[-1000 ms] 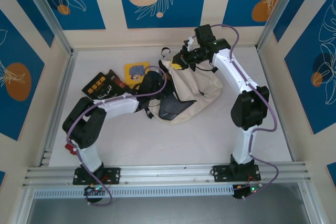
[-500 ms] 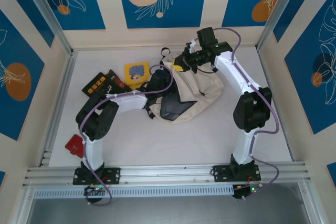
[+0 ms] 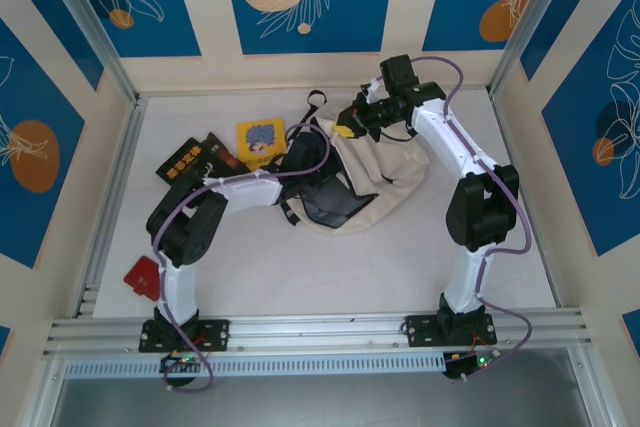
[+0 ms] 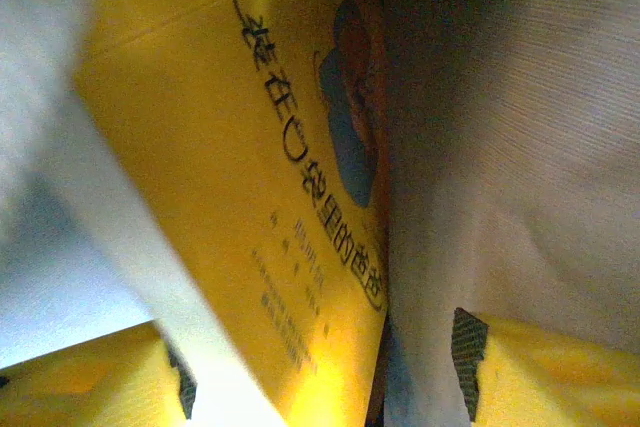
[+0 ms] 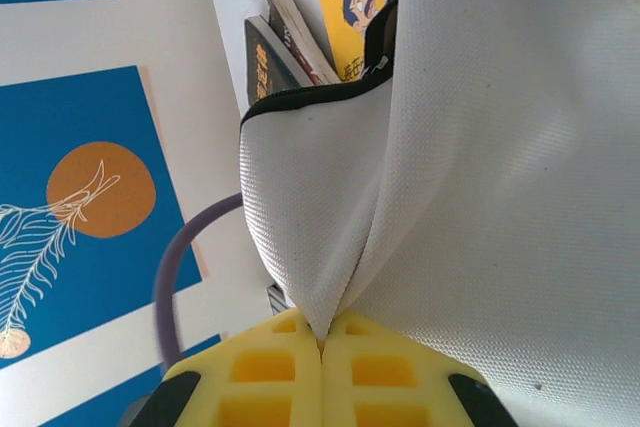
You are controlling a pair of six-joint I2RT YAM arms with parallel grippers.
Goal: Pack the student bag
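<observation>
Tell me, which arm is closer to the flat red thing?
Left. The flat red thing lies beside the left arm's base; the right arm stands far across the table.

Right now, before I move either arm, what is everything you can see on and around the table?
cream fabric backpack: 1, cream with black trim, middle of the table.
yellow book with blue picture: 1, yellow, flat on the table left of the backpack.
dark books: apparently 2, black and brownish, overlapping, left of that yellow book.
yellow book with black lettering: 1, yellow, between the left fingers, beside cream fabric.
flat red object: 1, red, near the left arm's base; I cannot tell what it is.
white table: 1, white, under everything.
left gripper: 1, yellow fingers, open, at the backpack's mouth.
right gripper: 1, yellow fingers, shut on a fold of the backpack's fabric.
</observation>
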